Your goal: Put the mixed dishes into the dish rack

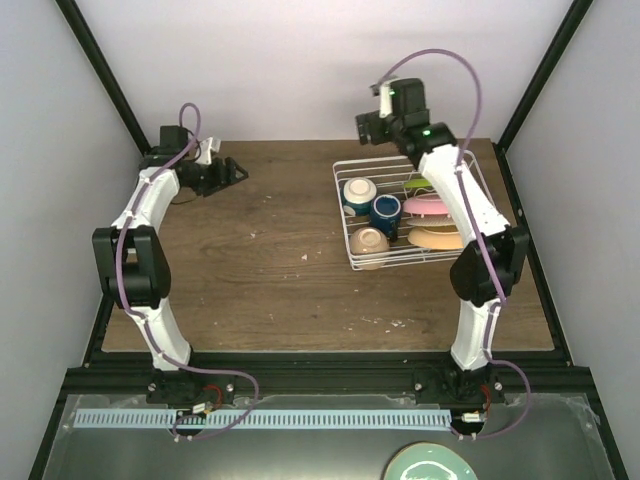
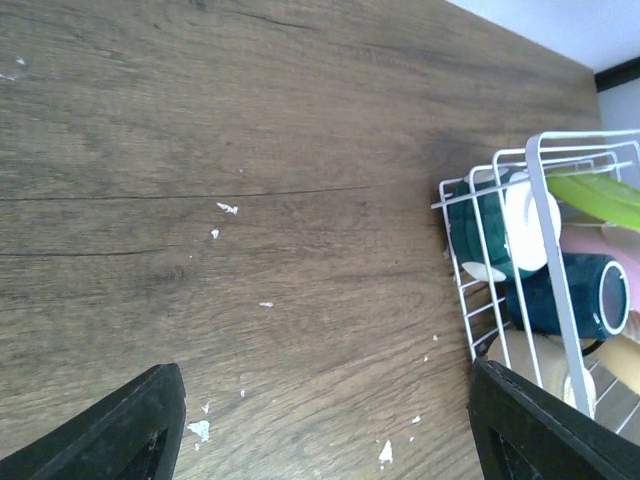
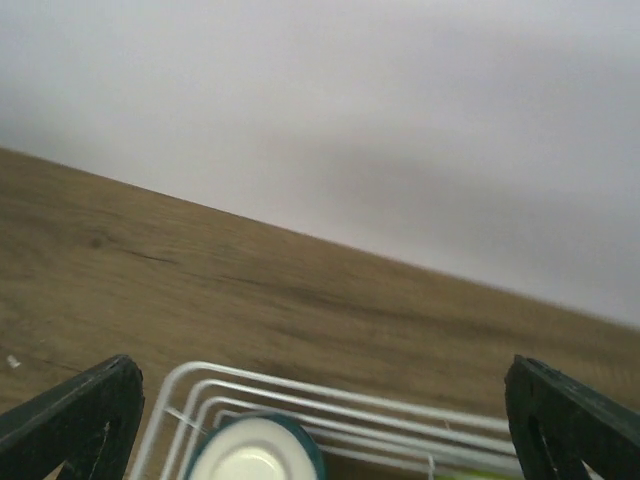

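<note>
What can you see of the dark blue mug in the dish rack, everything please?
The dark blue mug looks glossy, like glazed ceramic, with a pale foot ring round a blue base. It sits in the white wire dish rack, mouth down, its base toward the top camera, between the teal-sided bowl and the cream bowl, close beside the pink plate. Its handle is not clearly visible.

Dish rack (image 1: 344, 200): white wire, rectangular, at 2 o'clock on table (image 1: 250, 280).
- Teal-and-cream bowl (image 1: 360, 192): tipped, 10 o'clock corner.
- Dark blue mug (image 1: 386, 212): centre.
- Cream bowl (image 1: 368, 242): 7 o'clock corner.
- Lime green plate (image 1: 424, 185), pink plate (image 1: 428, 206), peach-tan plate (image 1: 437, 238): tilted, 3 o'clock side.
</note>
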### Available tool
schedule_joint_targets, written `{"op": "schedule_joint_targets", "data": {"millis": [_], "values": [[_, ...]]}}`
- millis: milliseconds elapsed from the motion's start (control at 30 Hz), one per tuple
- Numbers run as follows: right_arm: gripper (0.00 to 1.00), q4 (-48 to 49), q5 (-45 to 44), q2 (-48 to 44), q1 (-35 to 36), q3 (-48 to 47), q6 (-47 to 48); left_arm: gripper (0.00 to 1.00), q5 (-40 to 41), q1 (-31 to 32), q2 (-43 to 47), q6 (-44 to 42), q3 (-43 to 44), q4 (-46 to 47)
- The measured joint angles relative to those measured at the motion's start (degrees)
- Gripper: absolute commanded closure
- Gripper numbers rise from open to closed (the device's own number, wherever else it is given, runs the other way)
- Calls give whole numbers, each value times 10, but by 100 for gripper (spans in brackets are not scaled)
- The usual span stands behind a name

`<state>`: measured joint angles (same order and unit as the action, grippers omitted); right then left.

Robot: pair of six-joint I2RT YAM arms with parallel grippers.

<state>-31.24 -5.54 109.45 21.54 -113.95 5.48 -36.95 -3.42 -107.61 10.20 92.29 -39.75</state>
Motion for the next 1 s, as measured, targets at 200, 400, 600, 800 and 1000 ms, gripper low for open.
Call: {"op": "schedule_joint_targets", "data": {"millis": [200, 400, 600, 800, 1000], "values": [[0, -68, 20, 10, -110, -1, -90, 20, 33, 28, 0, -17, 3, -6], [0, -80, -2, 7, -206, 45, -113, 20, 35, 41, 14, -14, -1, 11], [0, -96, -66, -7, -296, 91, -125, 20, 36, 79, 22, -13, 2, 20], [0, -113, -148, -31, -322, 134, -127, 19, 35, 101, 18, -15, 7, 17], [0, -139, -197, -32, -337, 137, -128, 19, 39, 97, 12, -21, 19, 10]]}}
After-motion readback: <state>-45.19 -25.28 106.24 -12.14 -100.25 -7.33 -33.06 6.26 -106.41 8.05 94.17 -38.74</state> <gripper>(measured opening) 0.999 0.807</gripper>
